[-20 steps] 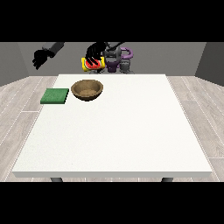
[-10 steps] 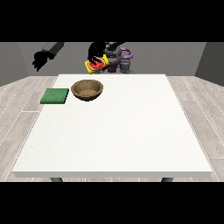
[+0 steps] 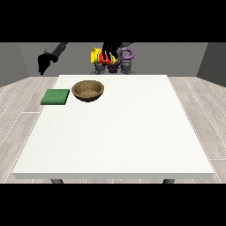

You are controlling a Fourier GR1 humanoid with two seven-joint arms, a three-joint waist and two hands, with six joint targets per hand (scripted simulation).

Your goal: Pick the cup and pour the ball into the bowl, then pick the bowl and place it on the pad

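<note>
**A:** Start nearest you. What do you have?

**B:** You have the near part of the white table (image 3: 114, 145), bare from its front edge back. Take the brown bowl (image 3: 88, 90) as your landmark: it stands upright towards the table's far side, its hollow facing up. From here you can tell that nothing lies in it.

**A:** And the pad?

**B:** The green pad (image 3: 55, 97) lies flat just beside the bowl, on the view's left of it, with a narrow strip of table showing between the two. They do not touch.

**A:** Where is the cup?

**B:** Beyond the bowl, past the table's far edge and up in the air in front of the robot's body. You see a yellow cup (image 3: 95, 55) with red at it, held by the hand at the view's right (image 3: 110, 52), whose dark fingers are wrapped round it. You cannot make out how the cup is tilted, and you cannot make out the ball.

**A:** The other hand?

**B:** The hand at the view's left (image 3: 43, 62) hangs well away from the bowl, beyond the pad and outside the table's left corner, holding nothing. Its fingers point downward, but whether they are straight or curled you cannot tell.
</note>
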